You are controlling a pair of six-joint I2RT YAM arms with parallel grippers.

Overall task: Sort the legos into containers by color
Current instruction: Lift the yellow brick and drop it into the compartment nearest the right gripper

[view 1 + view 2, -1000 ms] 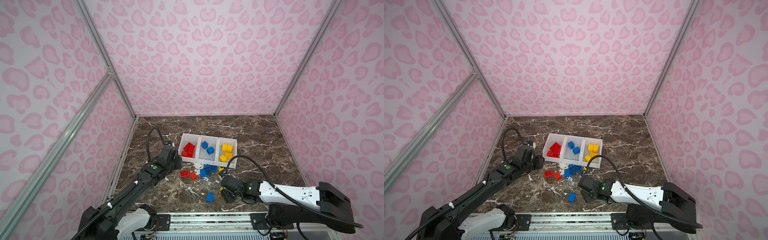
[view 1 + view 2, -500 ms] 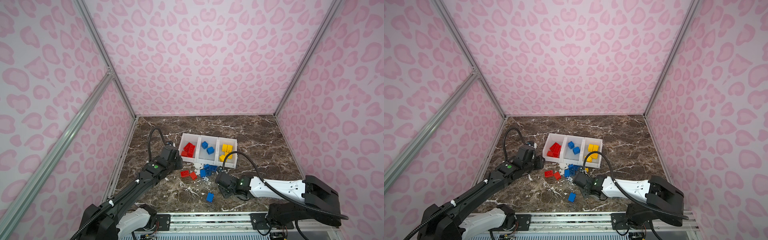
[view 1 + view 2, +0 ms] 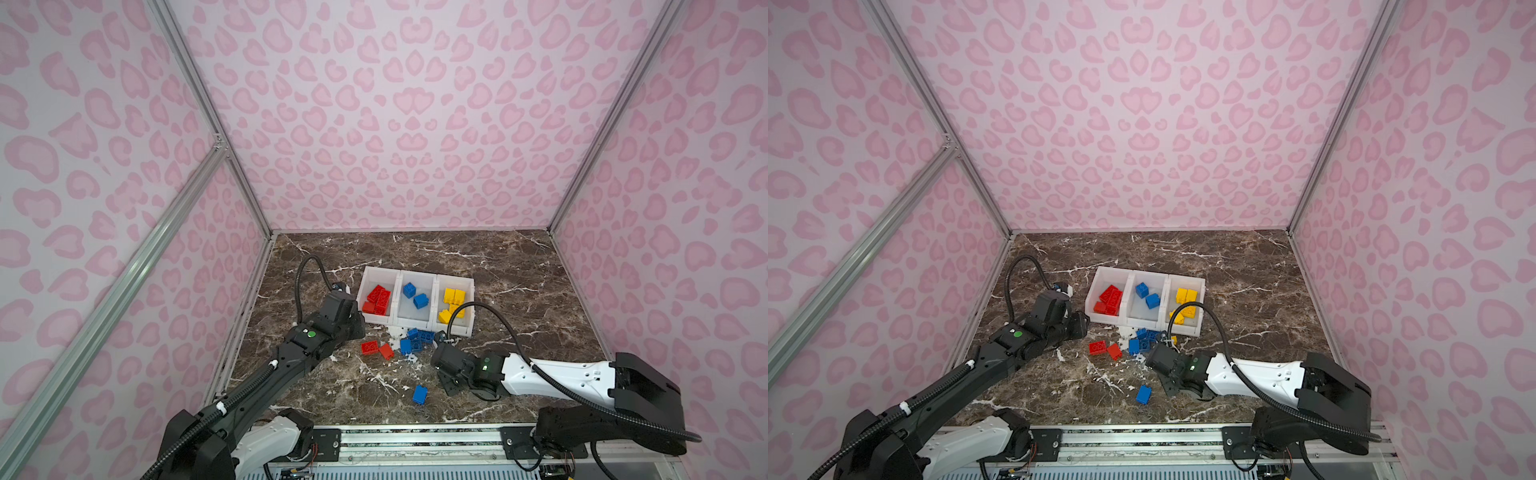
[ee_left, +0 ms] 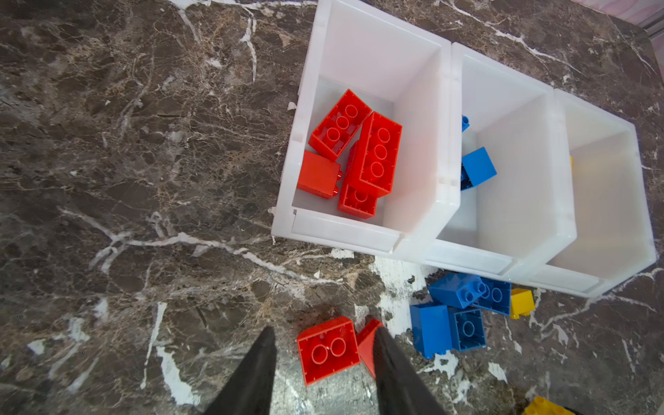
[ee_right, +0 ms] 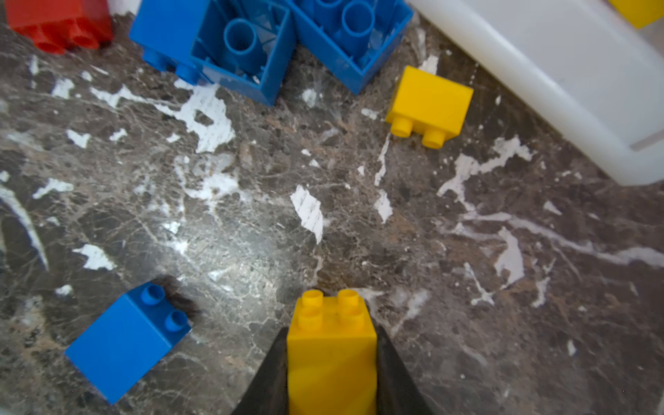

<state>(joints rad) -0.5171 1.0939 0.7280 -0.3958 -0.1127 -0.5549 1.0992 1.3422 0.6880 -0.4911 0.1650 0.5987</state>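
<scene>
Right tool (image 5: 332, 341) clamped tight on a yellow lego (image 5: 332, 359), toward the front edge of the desk (image 5: 467, 287). Left tool (image 4: 323, 341) partly open, hovering above the desk near the loose red legos. Beyond, the containers (image 4: 345, 233) hold sorted reds, blues, yellows.

Left arm (image 3: 291, 365) black, green dot; right arm (image 3: 557, 374) white, black wrist; black ribbed cables (image 3: 296, 286).

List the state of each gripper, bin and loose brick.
Left gripper: open, empty.
Right gripper: shut on yellow brick.
Red bin: holds reds only.
Blue bin: holds two blues.
Yellow bin: holds yellows only.
Loose reds: two, on table.
Loose blues: on table, one apart.
Loose yellow: lying on its side.
</scene>
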